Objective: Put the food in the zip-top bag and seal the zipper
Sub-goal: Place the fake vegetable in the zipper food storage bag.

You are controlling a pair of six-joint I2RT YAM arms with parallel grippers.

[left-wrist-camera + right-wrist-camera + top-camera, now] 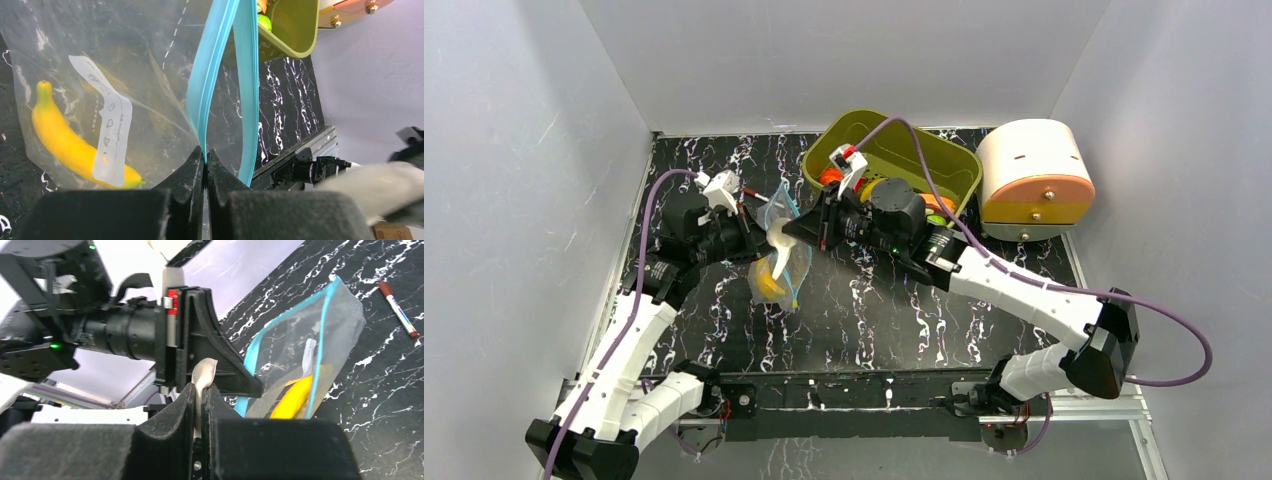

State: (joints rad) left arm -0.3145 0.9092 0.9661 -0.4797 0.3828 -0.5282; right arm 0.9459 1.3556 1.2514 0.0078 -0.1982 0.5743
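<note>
Left gripper (pixel 205 154) pinched the zipper (pixel 212 70); the banana (pixel 65 145) lay inside the zip-top bag (pixel 150 65). Right gripper (pixel 201 389) clamped a pale strip (pixel 205 371).

From high behind, looks down over the whole table (pixel 874 310). From each wrist, peers close along own fingers (pixel 185 195). Shares bag (pixel 150 60) and banana (pixel 60 140) in all three views.

I see a desk (pixel 864 310) with a black top and thin white veins, like marble. Three plain pale grey walls close it in: the left wall (pixel 524 150), the back wall (pixel 844 60) and the right wall (pixel 1184 150). Along the near edge runs a metal rail (pixel 1104 405). The light is even and soft, with a small white glare (pixel 784 128) at the far edge.
</note>
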